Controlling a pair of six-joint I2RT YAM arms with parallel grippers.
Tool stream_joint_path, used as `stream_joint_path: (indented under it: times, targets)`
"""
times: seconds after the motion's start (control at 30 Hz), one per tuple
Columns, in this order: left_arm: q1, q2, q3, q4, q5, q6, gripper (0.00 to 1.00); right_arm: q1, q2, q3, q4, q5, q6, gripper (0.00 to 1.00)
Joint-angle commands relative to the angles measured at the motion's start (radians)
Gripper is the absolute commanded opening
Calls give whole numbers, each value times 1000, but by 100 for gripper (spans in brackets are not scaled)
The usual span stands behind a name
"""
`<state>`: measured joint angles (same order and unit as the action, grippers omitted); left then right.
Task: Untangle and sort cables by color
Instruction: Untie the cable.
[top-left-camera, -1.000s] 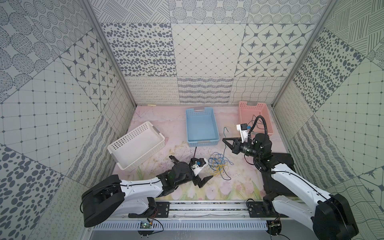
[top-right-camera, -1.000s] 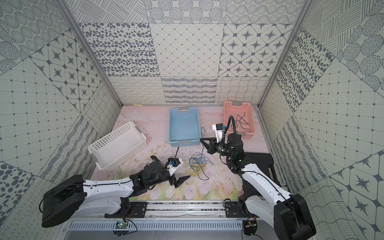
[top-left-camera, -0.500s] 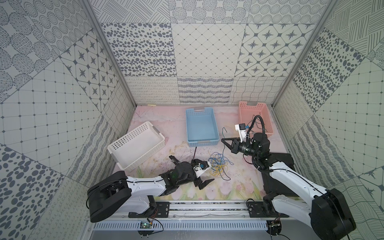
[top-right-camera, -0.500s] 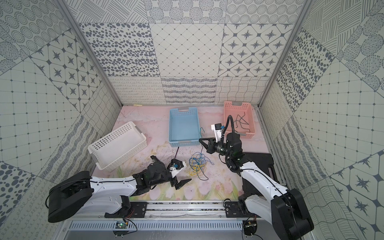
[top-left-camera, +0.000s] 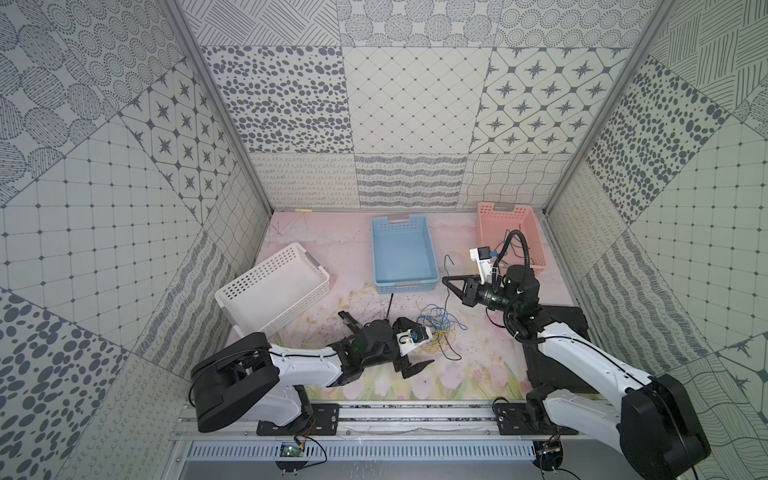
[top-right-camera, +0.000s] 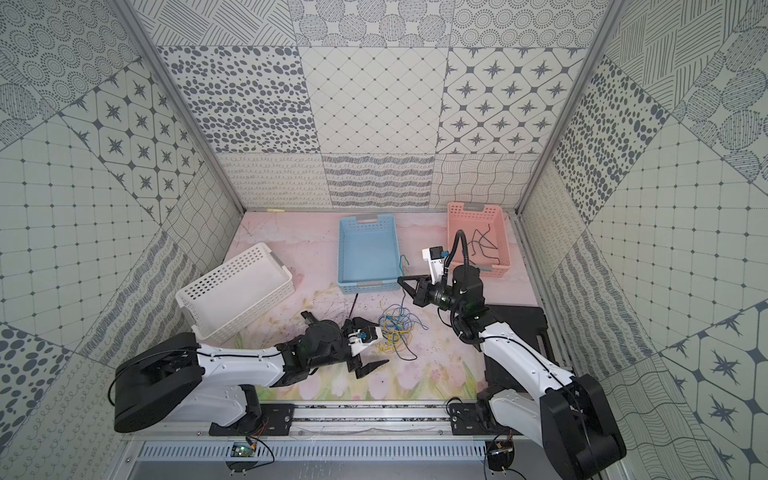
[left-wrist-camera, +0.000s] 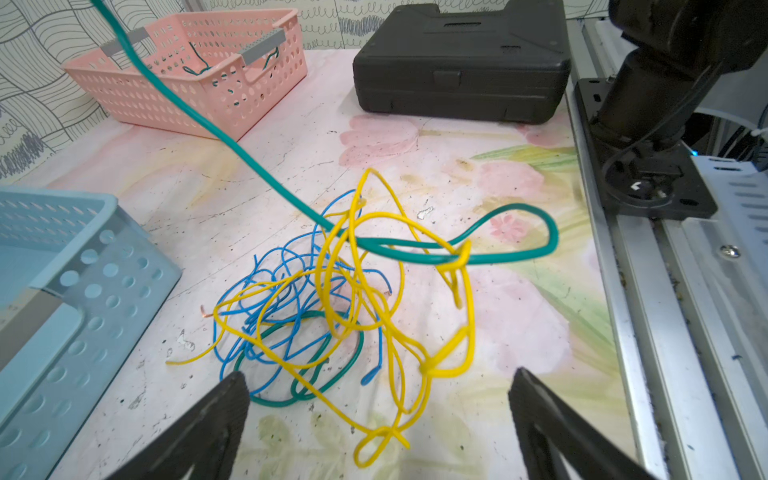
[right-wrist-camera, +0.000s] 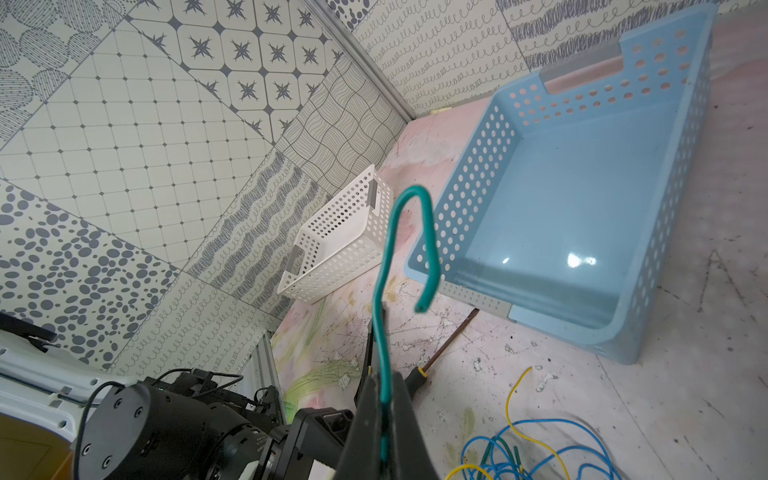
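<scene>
Beyond the parted left fingers (left-wrist-camera: 208, 428) lies the cable tangle (left-wrist-camera: 332, 299); the right fingers (right-wrist-camera: 409, 424) clamp a green cable (right-wrist-camera: 377, 299) snagged through yellow loops (left-wrist-camera: 461, 257)

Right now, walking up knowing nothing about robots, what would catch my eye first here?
A bright tangle of yellow, blue and green cables lies in the middle of the table, with the left gripper open at its edge. The right gripper pinches one green cable and holds it up near the blue basket. A pink basket at the back right holds a few dark cables.
</scene>
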<state>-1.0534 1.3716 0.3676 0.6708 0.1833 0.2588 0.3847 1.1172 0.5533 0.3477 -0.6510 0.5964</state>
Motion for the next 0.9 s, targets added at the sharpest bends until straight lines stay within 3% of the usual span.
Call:
stream_joint_path:
  times: [0.0,0.17,0.27,0.4,0.47,0.53,0.57,0.87]
  targets:
    - [-21,97,53,91,-56,103,99,-4,-5,-8,59,-17,11,0]
    - [-20,218,95,193,-218,143,97,-5,2,-9,68,-24,17,0]
    - [-20,260,146,182,-154,117,86,-4,8,-8,76,-29,22,0]
    - [-20,305,108,348,-59,79,66,-4,9,-9,70,-24,16,0]
    - [-20,323,76,434,-18,77,48,-4,8,-8,70,-22,16,0]
    - [-20,336,57,466,-9,77,14,-7,7,-8,68,-22,15,0]
    - [-20,340,55,461,-16,81,2,-7,6,-9,67,-20,14,0]
    - [37,314,-10,385,-93,44,0,-108,-109,-1,-83,68,-60,0]
